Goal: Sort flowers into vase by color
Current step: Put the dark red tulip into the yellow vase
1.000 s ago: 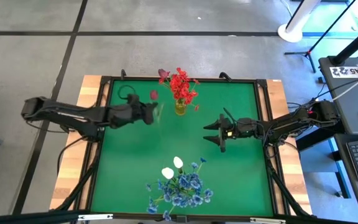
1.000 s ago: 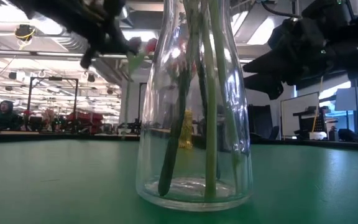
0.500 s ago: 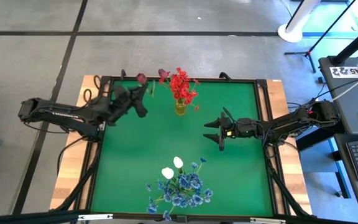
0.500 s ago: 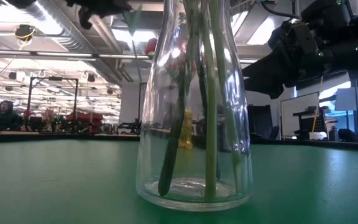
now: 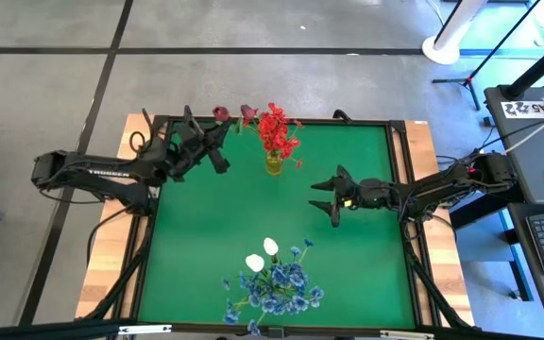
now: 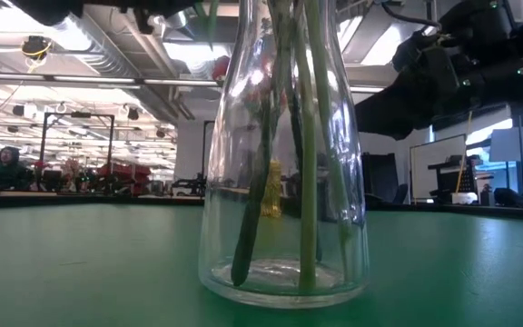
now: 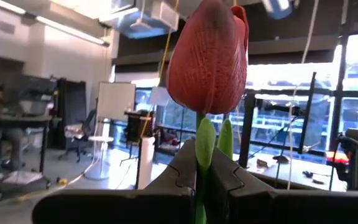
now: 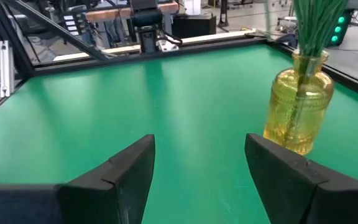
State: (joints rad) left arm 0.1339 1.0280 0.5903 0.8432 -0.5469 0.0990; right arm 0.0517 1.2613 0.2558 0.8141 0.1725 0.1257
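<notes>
Near the far edge, left claw [image 5: 217, 151] tight on tulip [image 7: 208, 56].

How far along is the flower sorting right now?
Done: red flowers stand in the yellow vase; blue and white ones fill the clear vase. In hand: the left gripper is shut on a dark red tulip, near the yellow vase. Left: dropping it in. The right gripper waits open.
</notes>
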